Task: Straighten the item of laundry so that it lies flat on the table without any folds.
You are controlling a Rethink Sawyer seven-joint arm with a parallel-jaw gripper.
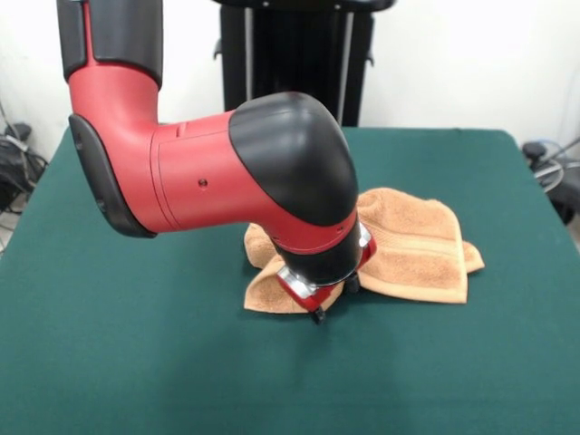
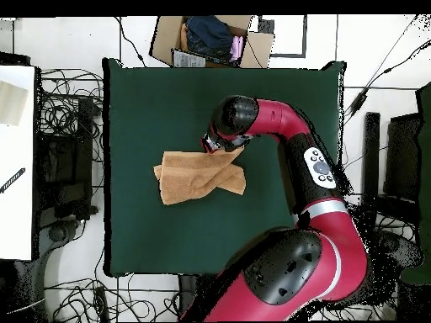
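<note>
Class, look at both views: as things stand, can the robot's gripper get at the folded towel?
Probably yes. The gripper is already low at one corner of the towel, and only bare green table surrounds it, so nothing blocks the way. Its fingers are open, so it has not gripped the cloth.

The table (image 1: pixel 136 362) is a wide rectangle covered in plain dark green cloth. The only thing lying on it is the item of laundry (image 1: pixel 417 245), an orange-tan terry towel. In the front view the towel sits right of the table's middle, crumpled and folded over itself, one ribbed band showing across its right part.
</note>
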